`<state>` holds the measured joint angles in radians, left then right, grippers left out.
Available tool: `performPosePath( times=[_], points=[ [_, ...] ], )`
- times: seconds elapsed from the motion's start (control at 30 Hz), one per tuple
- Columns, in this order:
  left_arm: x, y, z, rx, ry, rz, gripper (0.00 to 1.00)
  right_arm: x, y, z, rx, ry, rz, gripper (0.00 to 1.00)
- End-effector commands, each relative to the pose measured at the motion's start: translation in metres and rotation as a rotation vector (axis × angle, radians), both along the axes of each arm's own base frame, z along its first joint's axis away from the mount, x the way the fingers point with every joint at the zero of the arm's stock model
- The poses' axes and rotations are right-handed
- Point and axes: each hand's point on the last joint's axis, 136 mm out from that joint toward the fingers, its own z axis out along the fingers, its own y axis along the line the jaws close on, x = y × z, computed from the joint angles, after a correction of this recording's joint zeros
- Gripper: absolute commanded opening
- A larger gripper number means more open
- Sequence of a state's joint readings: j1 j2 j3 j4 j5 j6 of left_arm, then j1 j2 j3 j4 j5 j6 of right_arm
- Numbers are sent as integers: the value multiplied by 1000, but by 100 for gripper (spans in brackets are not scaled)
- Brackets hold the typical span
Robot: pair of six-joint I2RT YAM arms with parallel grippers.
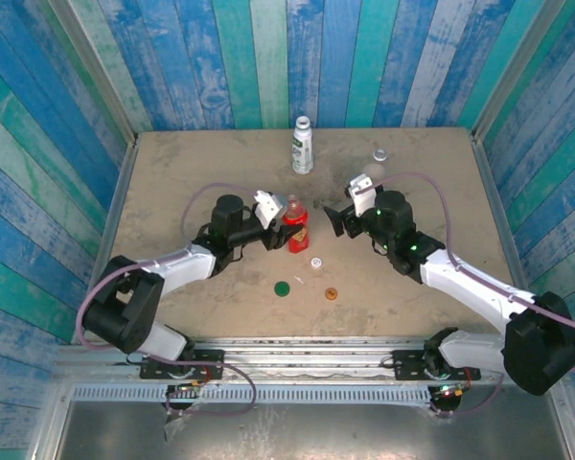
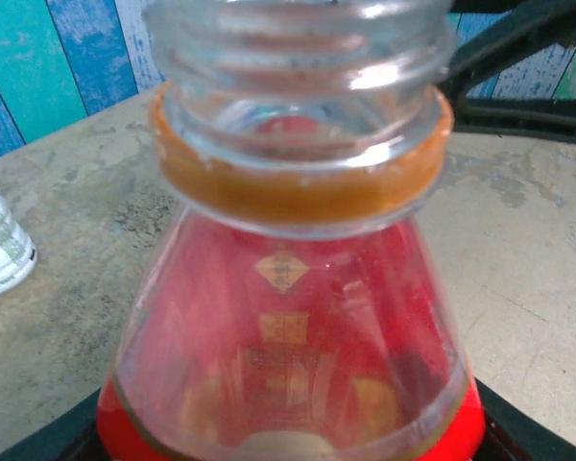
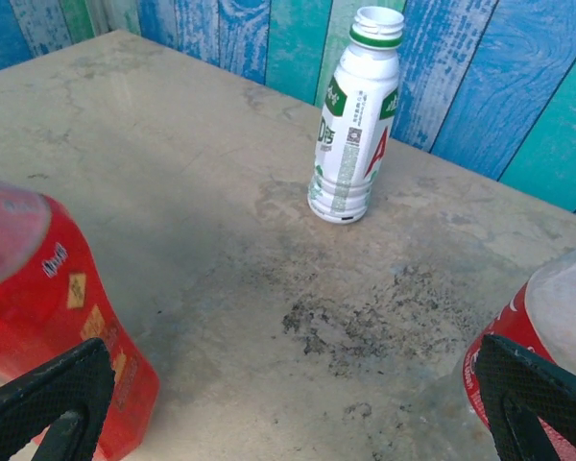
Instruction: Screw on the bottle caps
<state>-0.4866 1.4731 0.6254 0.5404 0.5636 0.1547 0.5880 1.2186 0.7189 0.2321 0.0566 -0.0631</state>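
Cropping the red bottle (image 2: pixel 288 336) at its mouth, left wrist view's edge

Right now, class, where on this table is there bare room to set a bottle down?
Bare: the back left corner, left of the white bottle; also between it and the clear bottle. Crowded: the centre, around the red bottle and three caps.

Left claw (image 1: pixel 287 228) clamped, right claw (image 1: pixel 334 220) agape
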Motion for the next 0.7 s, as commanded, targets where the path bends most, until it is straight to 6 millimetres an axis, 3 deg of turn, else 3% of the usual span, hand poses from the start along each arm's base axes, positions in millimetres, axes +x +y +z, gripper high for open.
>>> performPosePath(
  times=[0.0, 0.37, 0.57, 0.67],
  points=[
    [6, -8, -10, 24, 21, -24, 63, -3, -5, -2, 6, 2, -24, 100],
    [10, -10, -31, 54, 44, -26, 67, -6, -8, 0, 7, -8, -28, 100],
    [7, -7, -19, -23, -10, -1, 85, -9, -13, 6, 25, -20, -43, 100],
    [3, -7, -14, -70, -52, -12, 89, -10, -14, 5, 26, -10, -46, 100]
  ],
)
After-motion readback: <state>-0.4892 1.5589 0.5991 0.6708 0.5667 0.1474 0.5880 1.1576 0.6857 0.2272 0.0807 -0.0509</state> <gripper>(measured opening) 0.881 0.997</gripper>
